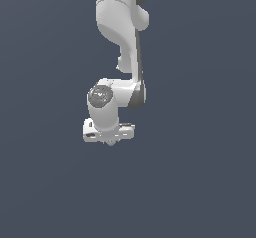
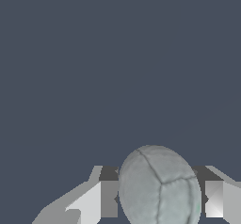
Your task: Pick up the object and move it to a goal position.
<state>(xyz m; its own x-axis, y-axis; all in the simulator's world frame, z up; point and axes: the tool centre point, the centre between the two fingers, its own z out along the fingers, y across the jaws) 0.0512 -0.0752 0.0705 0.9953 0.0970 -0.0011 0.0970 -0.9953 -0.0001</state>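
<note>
In the wrist view a pale grey-green ball (image 2: 160, 190) with dark seam lines sits between my gripper's two fingers (image 2: 109, 199). Both pads touch its sides, so my gripper (image 2: 161, 202) is shut on the ball. In the exterior view the white gripper (image 1: 109, 141) hangs at the end of the arm, near the middle of the picture. The ball is mostly hidden there, with a small part showing just below the hand. Whether the ball rests on the floor or is lifted does not show.
A plain dark blue-grey surface (image 1: 200, 182) fills both views. The white arm (image 1: 120, 27) reaches in from the top of the exterior view. No other object or marker is in view.
</note>
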